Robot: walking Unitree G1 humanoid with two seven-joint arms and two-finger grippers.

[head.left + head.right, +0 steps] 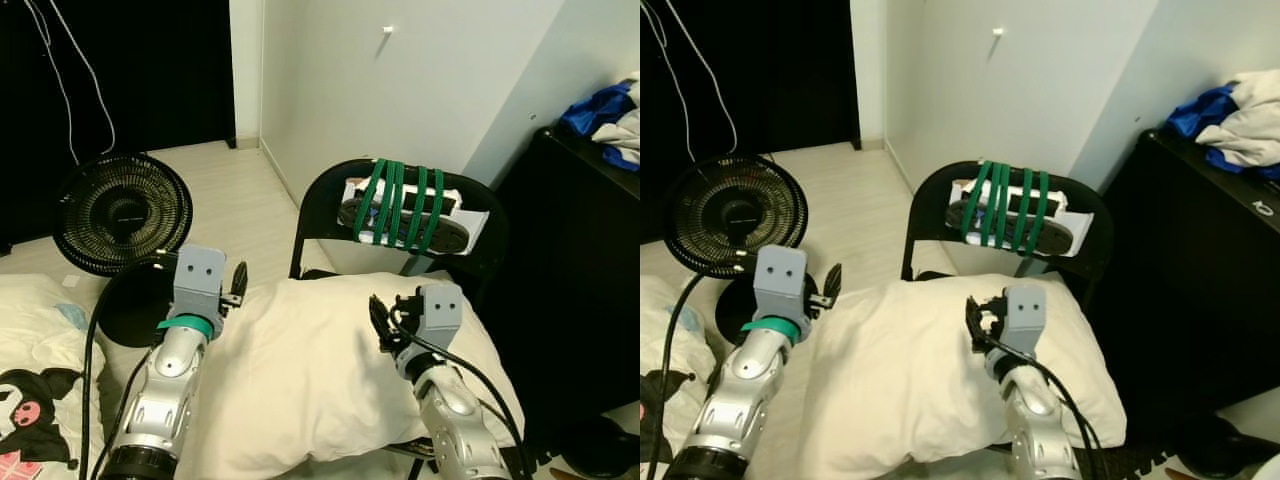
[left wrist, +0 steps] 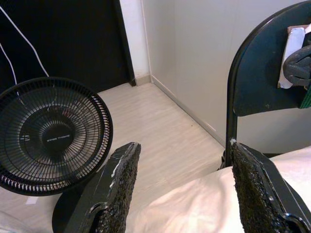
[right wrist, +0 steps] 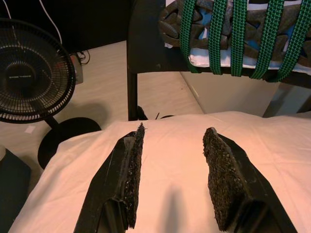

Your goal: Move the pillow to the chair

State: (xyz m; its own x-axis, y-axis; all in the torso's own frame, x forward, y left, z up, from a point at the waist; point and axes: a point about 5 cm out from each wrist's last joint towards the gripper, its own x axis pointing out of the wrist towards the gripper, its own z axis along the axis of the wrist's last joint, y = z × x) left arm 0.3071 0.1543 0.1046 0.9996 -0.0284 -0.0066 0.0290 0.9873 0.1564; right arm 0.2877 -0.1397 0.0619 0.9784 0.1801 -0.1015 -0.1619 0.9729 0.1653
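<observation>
We are seeing the white pillow (image 1: 330,370) lying on the black folding chair (image 1: 330,190) seat. Left tool (image 2: 182,189) gaping wide at its left edge, right tool (image 3: 172,177) wide above it — we are advising a straight, slow lift-off, no fabric snagging.

head stereo: downward, forward | wrists: close, facing chair (image 1: 400,215), fan (image 2: 48,136)

chair (image 1: 330,190) seat hidden under pillow (image 1: 310,380); fan (image 2: 48,136) edge-cropped
</observation>
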